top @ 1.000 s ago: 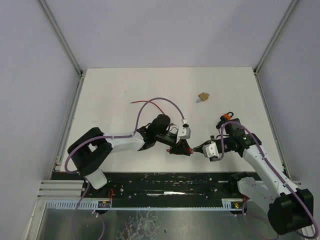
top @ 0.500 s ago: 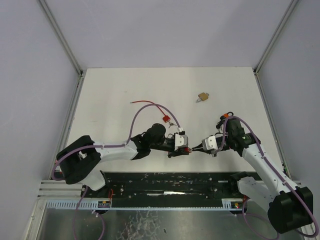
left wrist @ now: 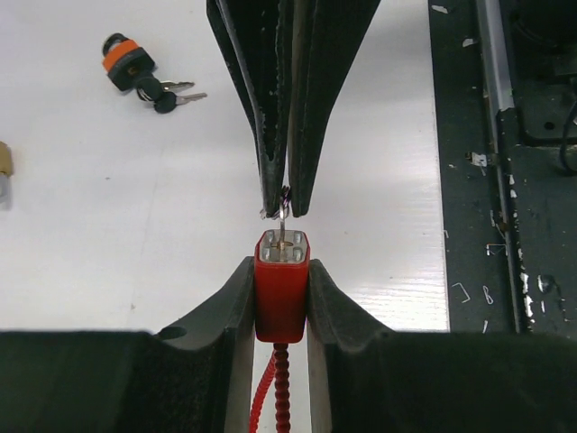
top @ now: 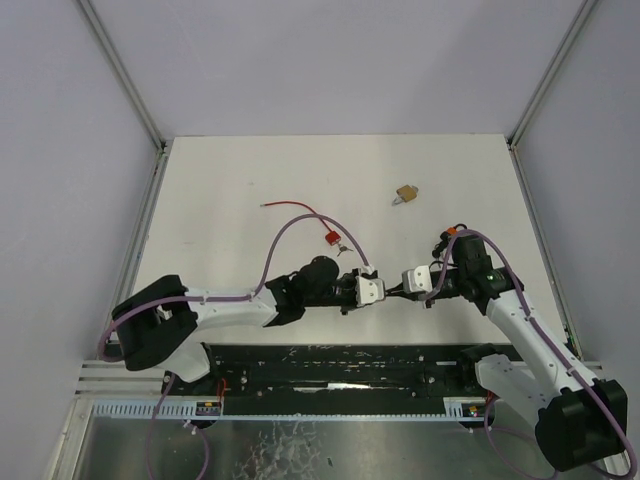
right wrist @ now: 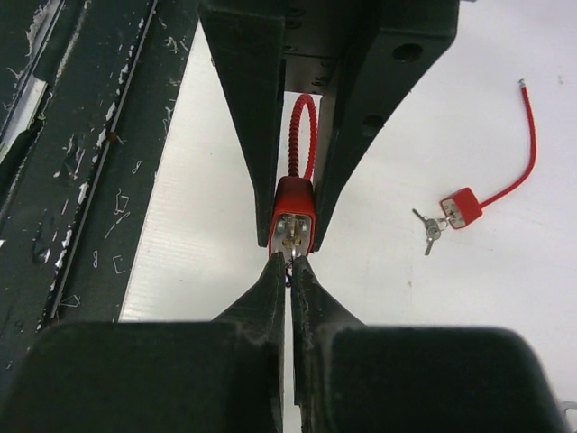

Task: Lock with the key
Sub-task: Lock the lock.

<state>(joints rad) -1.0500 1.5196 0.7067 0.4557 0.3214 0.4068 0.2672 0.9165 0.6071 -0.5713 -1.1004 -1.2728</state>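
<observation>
Having drawn tip to tip over the last second, the right gripper [right wrist: 288,267], pinched on the key [left wrist: 282,225], now has its blade entering the red cable lock [left wrist: 281,293] clamped in the left gripper [left wrist: 281,271] straight ahead, so turning seems next.

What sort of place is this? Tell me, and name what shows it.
Probably a robotics lab test cell: a white table boxed in by plain grey panels, a left arm and right arm bolted at its near edge, and a brass padlock and red cable lock lying out as props.
</observation>
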